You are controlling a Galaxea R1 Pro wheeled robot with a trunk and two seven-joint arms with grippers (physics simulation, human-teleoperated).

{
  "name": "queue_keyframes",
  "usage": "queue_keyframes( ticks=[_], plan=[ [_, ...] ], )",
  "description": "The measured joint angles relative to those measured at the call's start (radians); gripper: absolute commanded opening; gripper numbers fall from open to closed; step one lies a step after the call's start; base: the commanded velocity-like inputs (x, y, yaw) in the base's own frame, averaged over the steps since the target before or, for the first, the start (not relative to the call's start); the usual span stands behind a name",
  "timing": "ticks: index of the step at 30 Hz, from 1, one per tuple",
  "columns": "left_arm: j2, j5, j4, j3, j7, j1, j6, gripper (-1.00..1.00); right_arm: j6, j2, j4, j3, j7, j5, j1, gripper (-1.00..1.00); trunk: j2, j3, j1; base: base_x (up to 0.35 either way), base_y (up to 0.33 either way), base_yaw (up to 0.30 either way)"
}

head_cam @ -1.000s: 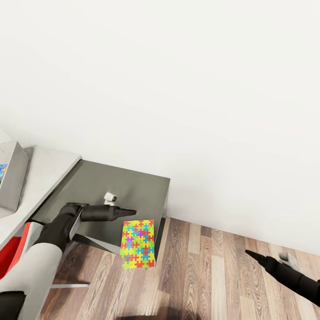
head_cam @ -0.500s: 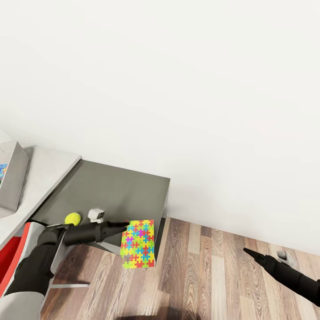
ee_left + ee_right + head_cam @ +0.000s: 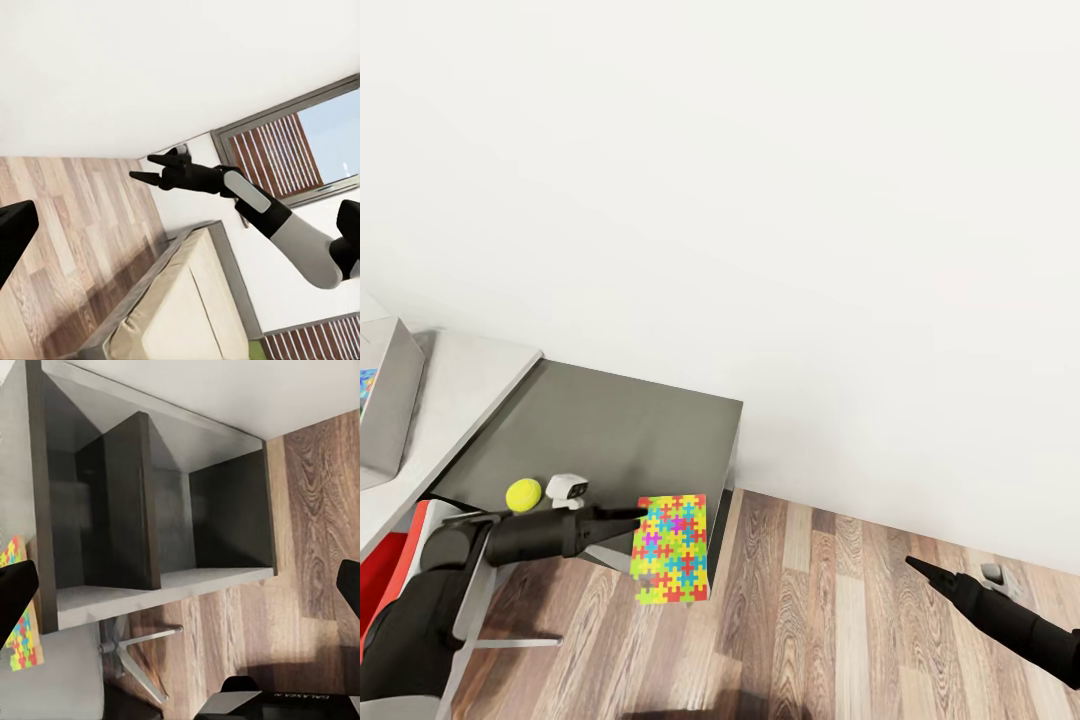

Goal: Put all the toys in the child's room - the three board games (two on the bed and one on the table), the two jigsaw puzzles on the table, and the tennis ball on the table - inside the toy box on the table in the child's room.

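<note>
A jigsaw puzzle (image 3: 671, 548) of bright interlocking pieces hangs over the front right corner of the low dark grey cabinet (image 3: 630, 420); its edge also shows in the right wrist view (image 3: 16, 619). My left gripper (image 3: 638, 513) points at the puzzle's upper left edge, with its tips right at that edge and nothing held. Its fingers (image 3: 13, 234) look spread, so it is open. The tennis ball (image 3: 523, 493) rests on the cabinet behind that gripper. The toy box (image 3: 388, 400) stands on the white table (image 3: 465, 385) at far left. My right gripper (image 3: 913, 563) hovers open over the floor.
The cabinet's front has two open dark compartments (image 3: 225, 517). A red chair (image 3: 390, 575) with a metal star base (image 3: 139, 649) stands by the table. A white wall runs behind, and wood floor (image 3: 830, 620) spreads to the right. The beige bed (image 3: 180, 300) lies beyond my right arm.
My left arm has drawn back and dropped from over the cabinet top to the puzzle's upper left edge, uncovering the tennis ball. The puzzle has barely moved; the right arm is nearly still.
</note>
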Motion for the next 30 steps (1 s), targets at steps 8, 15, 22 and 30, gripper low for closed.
queue_keyframes(
  ticks=[8, 15, 22, 30],
  plan=[
    [0.001, 0.0, -0.005, -0.001, 0.0, 0.016, 0.004, 1.0, -0.001, 0.001, 0.001, 0.0, 0.026, 0.001, 0.0, 1.0, 0.0, 0.002, 0.0, 0.0, 0.0, 0.0],
    [0.006, 0.0, -0.011, 0.006, 0.0, 0.042, 0.004, 1.0, -0.002, 0.002, 0.001, 0.0, 0.043, 0.001, 0.0, 1.0, 0.0, 0.01, 0.0, 0.0, 0.0, 0.0],
    [0.008, 0.0, -0.015, 0.03, 0.0, 0.051, 0.004, 1.0, -0.004, 0.002, 0.001, 0.0, 0.046, 0.001, 0.002, 1.0, 0.0, 0.015, 0.0, 0.0, 0.0, 0.0],
    [0.009, 0.0, -0.016, 0.04, 0.0, 0.053, 0.003, 1.0, -0.004, 0.002, 0.001, 0.0, 0.047, 0.001, 0.002, 1.0, 0.0, 0.016, 0.0, 0.0, 0.0, 0.0]
  ],
)
